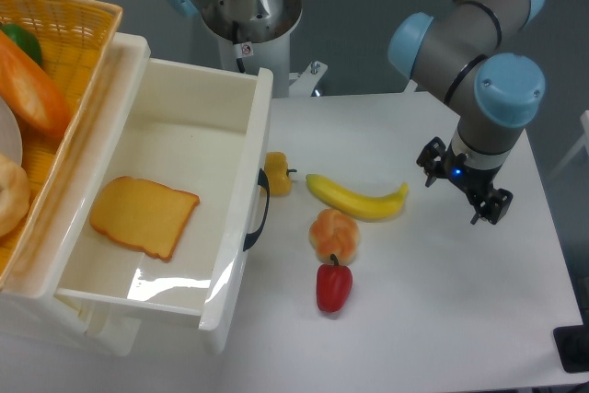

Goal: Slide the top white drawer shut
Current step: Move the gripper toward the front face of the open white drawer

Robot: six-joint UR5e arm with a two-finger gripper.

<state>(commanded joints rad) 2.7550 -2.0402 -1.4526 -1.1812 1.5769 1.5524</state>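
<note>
White plastic, the top white drawer [175, 200] stands pulled out, handle facing the pincer [465, 186]. That pincer hovers well apart, wide open.

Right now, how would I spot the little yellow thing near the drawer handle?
Find the big open top white drawer on the left, with its curved black handle. Just right of that handle sits the small yellow pepper. It is stubbier than the long banana beside it.

We see yellow wicker basket [87, 8] cut off at left edge; gripper [465, 192] fingertips spread wide.
</note>
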